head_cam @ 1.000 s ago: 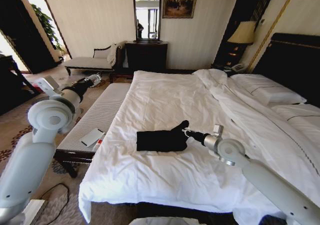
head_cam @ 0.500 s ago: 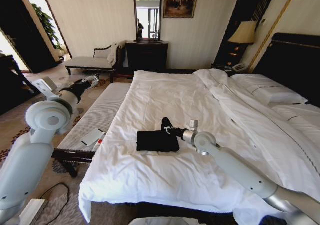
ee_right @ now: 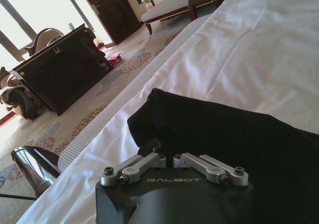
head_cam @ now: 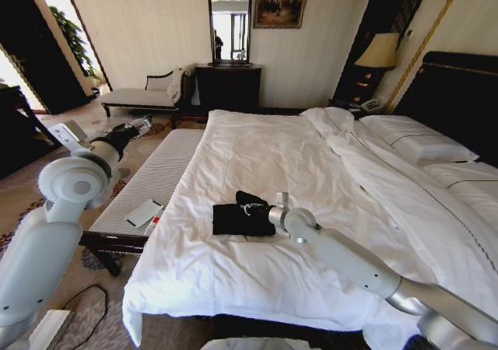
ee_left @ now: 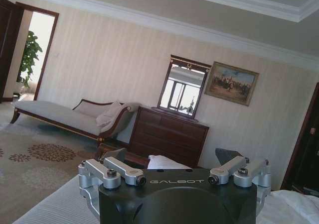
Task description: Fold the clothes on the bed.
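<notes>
My right gripper clenched on the black T-shirt, fold lifted over the bed; my left gripper spread wide, over the striped bench

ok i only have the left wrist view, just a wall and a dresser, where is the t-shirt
Observer: The black T-shirt lies bunched small on the bed, near its bench-side edge.
Operator: is the right arm on it
Observer: Yes, the right pincer is shut on a raised fold of it.
Operator: and where's my left arm
Observer: The left pincer is held out, open, by the far end of the striped bench, away from the shirt.
</notes>
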`<state>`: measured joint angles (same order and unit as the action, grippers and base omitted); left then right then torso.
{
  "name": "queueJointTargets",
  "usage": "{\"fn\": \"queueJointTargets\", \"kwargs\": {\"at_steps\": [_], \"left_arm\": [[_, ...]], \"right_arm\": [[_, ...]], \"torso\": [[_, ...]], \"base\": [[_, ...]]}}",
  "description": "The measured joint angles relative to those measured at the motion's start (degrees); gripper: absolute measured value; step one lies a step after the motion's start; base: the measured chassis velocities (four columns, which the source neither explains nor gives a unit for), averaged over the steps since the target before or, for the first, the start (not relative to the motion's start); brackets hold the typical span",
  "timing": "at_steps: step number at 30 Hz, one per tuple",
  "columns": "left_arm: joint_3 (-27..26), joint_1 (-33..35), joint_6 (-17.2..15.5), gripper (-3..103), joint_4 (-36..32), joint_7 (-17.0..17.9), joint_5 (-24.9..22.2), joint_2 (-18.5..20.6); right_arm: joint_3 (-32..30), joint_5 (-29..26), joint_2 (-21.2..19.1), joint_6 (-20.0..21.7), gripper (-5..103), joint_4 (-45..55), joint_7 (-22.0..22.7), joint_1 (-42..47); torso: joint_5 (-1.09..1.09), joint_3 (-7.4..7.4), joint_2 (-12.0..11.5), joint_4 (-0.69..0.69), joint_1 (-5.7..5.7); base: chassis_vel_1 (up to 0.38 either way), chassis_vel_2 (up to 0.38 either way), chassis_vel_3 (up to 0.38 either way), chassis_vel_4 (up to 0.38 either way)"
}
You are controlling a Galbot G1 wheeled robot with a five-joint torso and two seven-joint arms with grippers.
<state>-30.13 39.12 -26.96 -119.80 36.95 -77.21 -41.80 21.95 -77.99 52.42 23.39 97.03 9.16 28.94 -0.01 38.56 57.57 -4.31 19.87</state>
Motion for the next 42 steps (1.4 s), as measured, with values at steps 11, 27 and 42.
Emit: {"fn": "queueJointTargets", "kwargs": {"at_steps": [11, 27, 42], "left_arm": [[-0.61, 0.40, 0.04, 100, -0.74, 0.29, -0.48, 0.69], [-0.85, 1.06, 0.10, 100, -1.07, 0.47, -0.49, 0.89], [-2.33, 2.68, 0.15, 100, -1.19, 0.73, -0.28, 0.80]], "right_arm": [[3.11, 0.61, 2.59, -0.09, 1, -3.05, -0.02, -2.63], [4.11, 3.48, 3.85, -2.65, 13, -4.49, -0.73, -2.03], [3.42, 1.72, 5.36, -14.37, 67, -5.21, -9.37, -2.55]], "torso": [[0.00, 0.00, 0.00, 0.00, 0.00], [0.00, 0.00, 0.00, -0.01, 0.00], [0.00, 0.00, 0.00, 0.00, 0.00]], "base": [[0.000, 0.000, 0.000, 0.000], [0.000, 0.000, 0.000, 0.000], [0.000, 0.000, 0.000, 0.000]]}}
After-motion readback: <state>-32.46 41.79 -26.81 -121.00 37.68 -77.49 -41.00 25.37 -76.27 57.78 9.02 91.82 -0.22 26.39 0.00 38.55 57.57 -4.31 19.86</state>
